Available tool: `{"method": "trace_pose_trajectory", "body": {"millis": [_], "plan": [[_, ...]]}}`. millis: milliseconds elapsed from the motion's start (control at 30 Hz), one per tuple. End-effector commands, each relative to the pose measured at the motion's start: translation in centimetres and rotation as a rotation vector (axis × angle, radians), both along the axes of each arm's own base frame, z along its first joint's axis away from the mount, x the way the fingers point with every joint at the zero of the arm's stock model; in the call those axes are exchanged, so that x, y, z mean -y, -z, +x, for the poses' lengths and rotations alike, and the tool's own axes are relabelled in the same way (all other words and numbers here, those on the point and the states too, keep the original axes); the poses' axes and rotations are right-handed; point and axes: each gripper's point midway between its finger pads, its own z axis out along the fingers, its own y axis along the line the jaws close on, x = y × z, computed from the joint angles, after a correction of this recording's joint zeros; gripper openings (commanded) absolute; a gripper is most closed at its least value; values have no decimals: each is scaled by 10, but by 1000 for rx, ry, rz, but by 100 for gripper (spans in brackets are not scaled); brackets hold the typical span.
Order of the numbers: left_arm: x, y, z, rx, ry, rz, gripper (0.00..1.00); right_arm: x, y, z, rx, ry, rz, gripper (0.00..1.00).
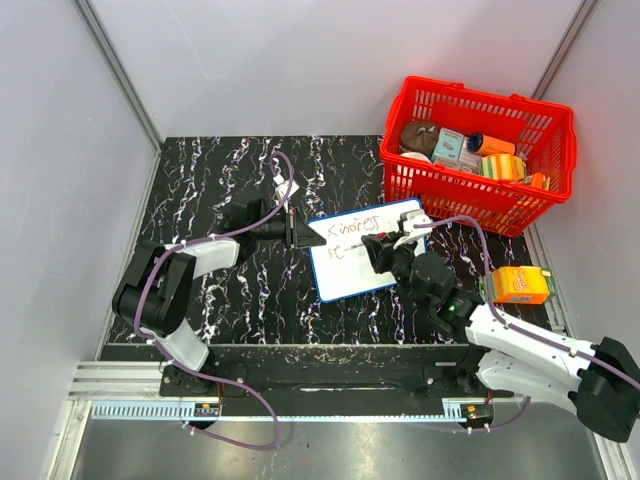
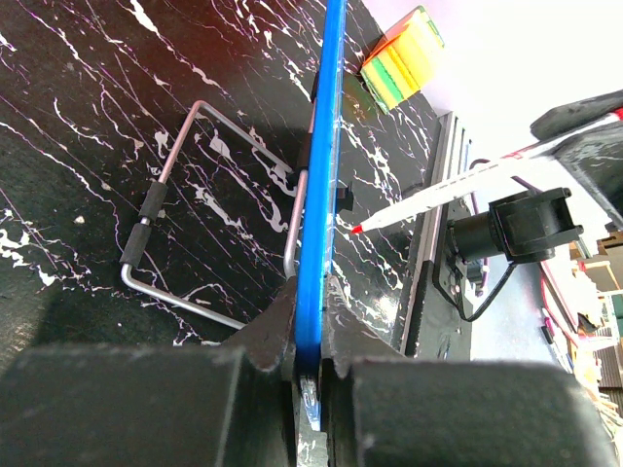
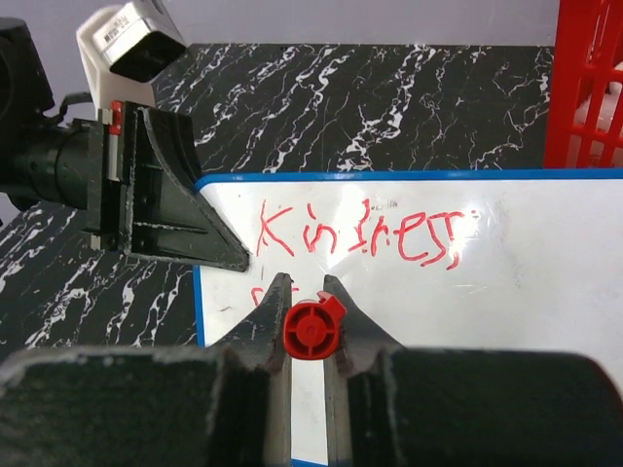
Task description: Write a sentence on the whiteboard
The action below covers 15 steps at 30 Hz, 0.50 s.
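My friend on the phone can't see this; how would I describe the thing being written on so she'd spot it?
Start with the black marbled table and the red basket at its far right corner. Just in front of that basket, toward the middle, sits the whiteboard. It is the only flat white panel there, edged in thin blue, with red handwriting across its top.
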Motion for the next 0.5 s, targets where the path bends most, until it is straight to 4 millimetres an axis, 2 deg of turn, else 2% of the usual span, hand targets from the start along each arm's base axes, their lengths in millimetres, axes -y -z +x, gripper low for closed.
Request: {"method": "trace_pose_trajectory", "body": {"millis": [0,267,467], "plan": [[-16,26,27,119,-104,135,0,5,-29,6,67,49,55,0],[-16,26,27,118,-105,136,0,0,-20,14,42,66,29,0],[-15,25,28,121,-105,136,0,6,-23,11,57,77,60,0]]}}
